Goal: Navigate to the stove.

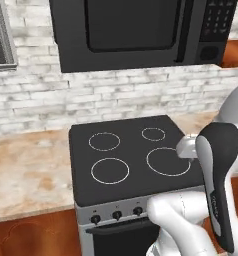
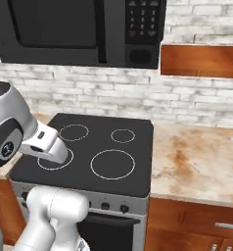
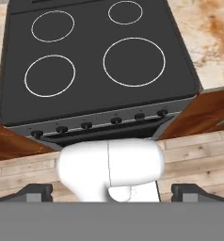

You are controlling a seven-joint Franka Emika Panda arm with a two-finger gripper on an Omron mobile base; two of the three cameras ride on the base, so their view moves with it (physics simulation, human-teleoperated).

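The stove [image 1: 132, 146] stands straight ahead, close to the base. Its flat black cooktop carries four white ring burners, and black knobs [image 1: 117, 215] line its grey steel front above a dark oven door. The right base view has the stove [image 2: 89, 146] just left of centre. From above, the hand view looks down on the stove [image 3: 91, 56] and its knob row [image 3: 87, 125]. My gripper [image 3: 115, 192] hangs over the floor in front of the stove, open, its dark fingertips [image 3: 36, 191] wide apart and holding nothing.
A black microwave [image 1: 136, 30] with a keypad hangs above the cooktop on a white brick wall. Speckled stone counters flank the stove on the left [image 1: 26, 170] and right [image 2: 197, 162]. A wooden cabinet [image 2: 201, 61] sits up right, wood floor [image 3: 198, 155] below.
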